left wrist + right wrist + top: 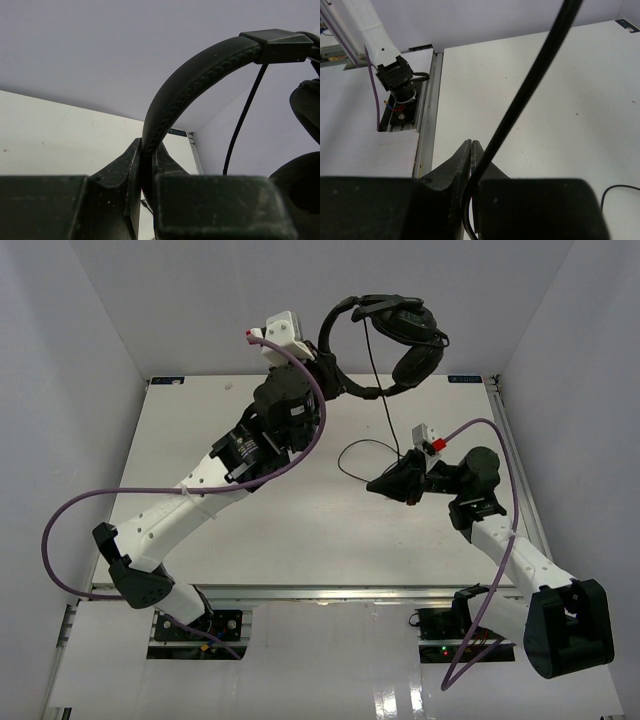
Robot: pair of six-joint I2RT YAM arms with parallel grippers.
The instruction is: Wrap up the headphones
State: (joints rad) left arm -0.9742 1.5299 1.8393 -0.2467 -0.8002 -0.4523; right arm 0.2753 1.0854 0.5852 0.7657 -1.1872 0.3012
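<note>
The black headphones hang in the air above the table's far edge. My left gripper is shut on their thin headband, which rises from between the fingers and arches to the right. The two earcups hang at the right. The thin black cable drops from the headphones to my right gripper, which is shut on it well above the table. In the right wrist view the cable runs up from between the closed fingertips. A slack cable loop lies on the table. No plugs show.
The white table is enclosed by white walls at the back and sides. A metal rail runs along its right edge. Purple robot cables loop beside both arms. The left arm's base sits at the table's near edge.
</note>
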